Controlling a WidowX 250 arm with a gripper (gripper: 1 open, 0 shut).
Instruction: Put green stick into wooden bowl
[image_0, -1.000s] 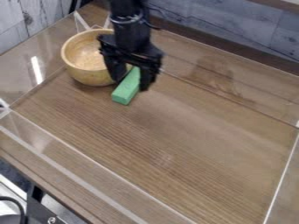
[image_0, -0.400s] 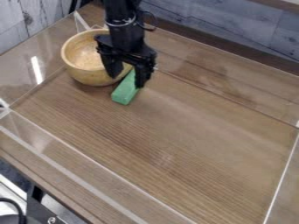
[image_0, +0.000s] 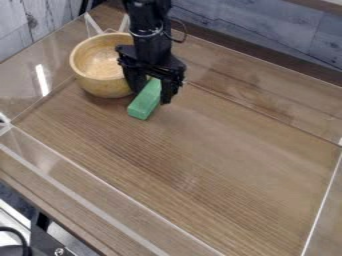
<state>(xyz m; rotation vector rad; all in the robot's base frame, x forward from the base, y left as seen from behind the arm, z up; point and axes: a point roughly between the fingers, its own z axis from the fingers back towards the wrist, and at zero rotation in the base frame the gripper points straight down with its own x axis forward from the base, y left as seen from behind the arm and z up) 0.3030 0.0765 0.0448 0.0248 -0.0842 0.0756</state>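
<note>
Gripper's shifted a bit since the earlier frame, now over to the right in the pic and lined up above the bright green flat-sided bar (image_0: 146, 101). Bar itself hasn't moved afaict: on the brown wood tabletop (image_0: 214, 145), just beside the round light tan wooden bowl (image_0: 96, 62), not in it. Bar's upper end is partly hidden by the black robot gripper (image_0: 147, 80), and the arm's top is cut off by the frame edge. Fingers are blurry/dark but look wide open w/ the bar's top end btwn them; can't tell if they're touching it tbh.
</note>
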